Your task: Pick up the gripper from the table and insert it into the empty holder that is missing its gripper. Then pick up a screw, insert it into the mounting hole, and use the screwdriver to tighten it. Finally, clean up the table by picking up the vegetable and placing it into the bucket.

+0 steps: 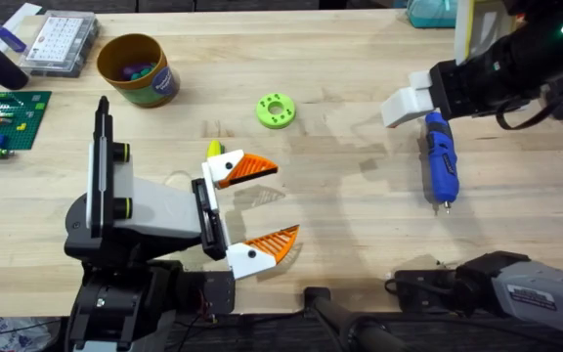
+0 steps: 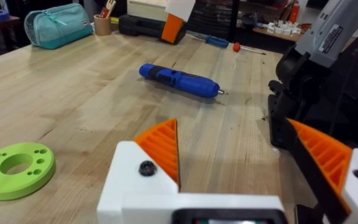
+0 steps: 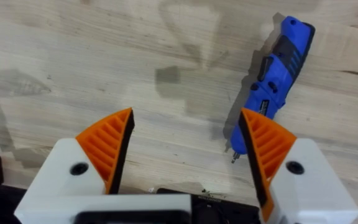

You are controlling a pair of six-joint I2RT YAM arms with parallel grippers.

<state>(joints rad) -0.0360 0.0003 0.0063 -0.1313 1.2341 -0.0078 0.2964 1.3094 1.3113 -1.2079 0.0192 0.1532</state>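
1. My left gripper [image 1: 262, 207] is wide open and holds nothing; its two orange pads stand far apart above the tabletop [image 1: 360, 210], low on the left side of the overhead view.
2. The vegetable [image 1: 214, 149], yellow with a green tip, lies on the tabletop just beside the upper finger of my left gripper; I cannot tell if they touch.
3. My right gripper [image 3: 185, 146] is also wide open and empty. It hangs over bare wood, and the screwdriver [image 3: 272, 78] lies just beside one orange pad [image 3: 263, 140].
4. In the overhead view the blue screwdriver [image 1: 439, 158] lies flat on the right side of the tabletop, its metal bit pointing toward my bases, and my right arm reaches in from the upper right above it.
5. The bucket [image 1: 137, 68] stands upright at the far left, with small colourful items inside, well apart from the vegetable.
6. A lime-green ring [image 1: 276, 110] with holes lies flat between the bucket and the screwdriver.
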